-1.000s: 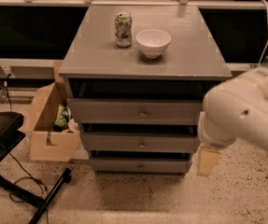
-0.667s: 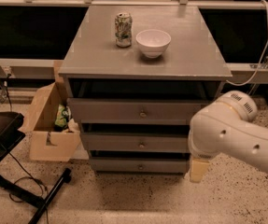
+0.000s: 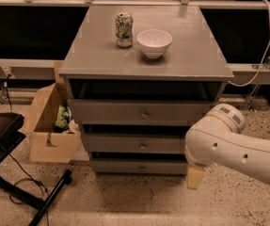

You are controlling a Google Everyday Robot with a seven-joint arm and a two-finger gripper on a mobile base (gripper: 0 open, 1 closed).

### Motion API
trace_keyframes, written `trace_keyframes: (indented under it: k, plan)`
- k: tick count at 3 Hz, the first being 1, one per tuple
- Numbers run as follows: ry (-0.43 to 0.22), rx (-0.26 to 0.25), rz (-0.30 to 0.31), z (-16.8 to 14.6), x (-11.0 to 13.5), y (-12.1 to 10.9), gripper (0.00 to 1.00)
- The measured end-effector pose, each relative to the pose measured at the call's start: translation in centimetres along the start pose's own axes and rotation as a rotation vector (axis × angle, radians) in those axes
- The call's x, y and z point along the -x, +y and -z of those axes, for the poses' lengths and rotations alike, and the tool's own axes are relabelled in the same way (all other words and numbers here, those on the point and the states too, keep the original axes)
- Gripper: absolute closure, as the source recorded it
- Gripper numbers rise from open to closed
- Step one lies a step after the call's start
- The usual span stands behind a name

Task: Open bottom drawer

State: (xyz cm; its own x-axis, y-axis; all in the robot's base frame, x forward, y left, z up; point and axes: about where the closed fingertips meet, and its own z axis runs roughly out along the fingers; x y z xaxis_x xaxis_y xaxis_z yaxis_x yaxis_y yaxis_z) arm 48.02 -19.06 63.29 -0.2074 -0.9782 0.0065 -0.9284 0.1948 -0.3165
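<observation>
The grey cabinet (image 3: pixel 144 55) stands in the middle with three drawers. The bottom drawer (image 3: pixel 120 166) is the lowest one, its flat front in line with the cabinet, with a small round knob (image 3: pixel 141 168) at its centre. My white arm (image 3: pixel 233 147) comes in from the right and covers the right ends of the lower two drawers. My gripper (image 3: pixel 195 178) shows only as a cream tip hanging below the arm, just right of the bottom drawer's front and right of the knob, near the floor.
A green can (image 3: pixel 124 29) and a white bowl (image 3: pixel 154 42) stand on the cabinet top. An open cardboard box (image 3: pixel 50 135) with items sits on the floor at the left. A black stand (image 3: pixel 12 182) and cable lie at lower left. A white cable (image 3: pixel 266 41) hangs at right.
My arm has swung left and downward, bringing the gripper lower and closer to the bottom drawer's right end. The drawers, can and bowl have not moved.
</observation>
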Motion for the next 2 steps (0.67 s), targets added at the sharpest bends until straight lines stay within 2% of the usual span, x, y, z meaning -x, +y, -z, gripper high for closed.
trace_keyframes:
  k: [1, 2]
  plan:
    - [-0.019, -0.012, 0.023, -0.5, 0.7, 0.6, 0.0]
    - [-0.037, 0.004, 0.054, -4.6, 2.1, 1.9, 0.0]
